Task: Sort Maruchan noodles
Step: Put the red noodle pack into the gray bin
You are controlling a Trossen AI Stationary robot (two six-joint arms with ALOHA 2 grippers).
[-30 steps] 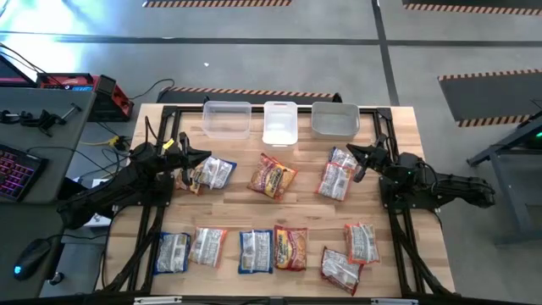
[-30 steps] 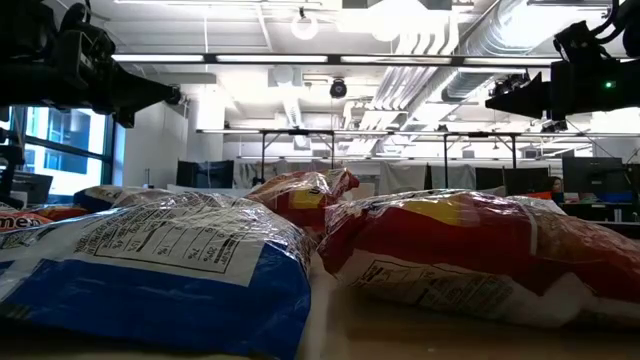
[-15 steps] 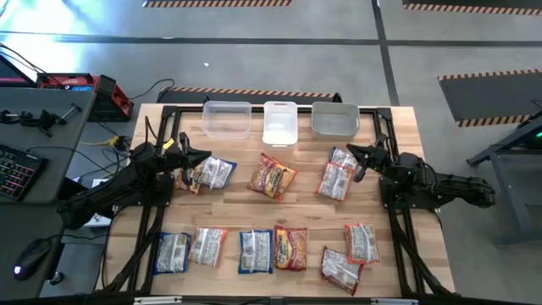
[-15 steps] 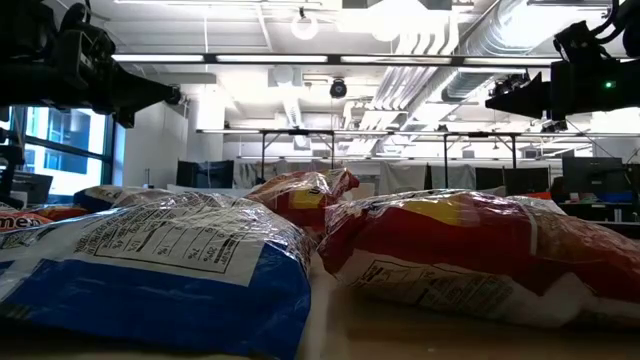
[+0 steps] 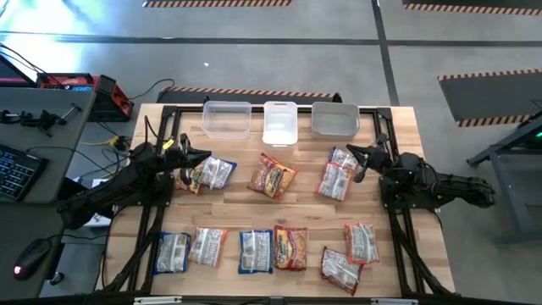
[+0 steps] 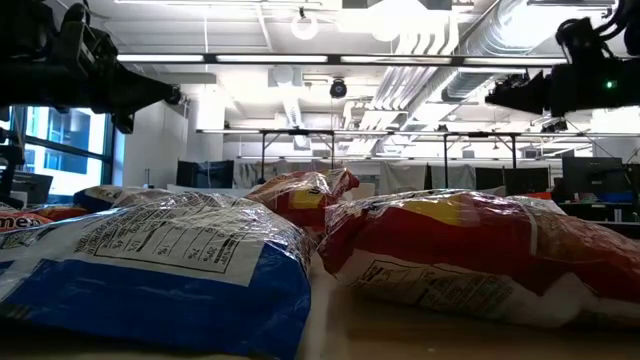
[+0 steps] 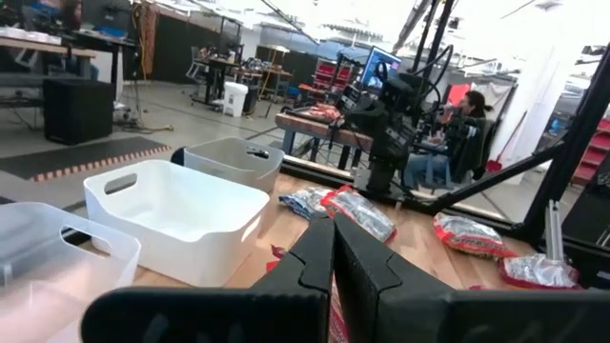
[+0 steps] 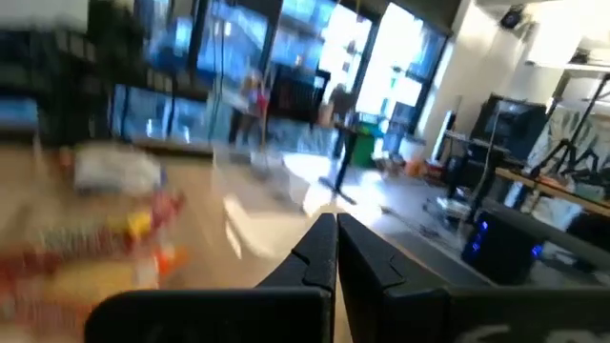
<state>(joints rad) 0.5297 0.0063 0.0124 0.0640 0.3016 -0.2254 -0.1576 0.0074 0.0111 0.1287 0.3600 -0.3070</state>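
Observation:
Several Maruchan packets lie flat on the wooden table in the high view. In the far row are blue-and-white ones (image 5: 210, 174), an orange-red one (image 5: 272, 176) and red-and-white ones (image 5: 337, 174). The near row has blue-and-white packets (image 5: 255, 251), an orange-red one (image 5: 290, 248) and red-and-white ones (image 5: 362, 241). My left gripper (image 5: 206, 156) (image 7: 334, 229) is shut and held in the air by the far blue-and-white packets. My right gripper (image 5: 351, 153) (image 8: 335, 229) is shut and held in the air by the far red-and-white packets. Neither holds anything.
Three bins stand along the far edge: a clear one (image 5: 227, 119), a white one (image 5: 280, 123) and a greyish one (image 5: 335, 119). The black frame rails run along the table's sides (image 5: 398, 229). A desk with a keyboard stands off the table's left side. People show in the room beyond.
In the low view my right gripper has tipped up very slightly. The packets lie where they were.

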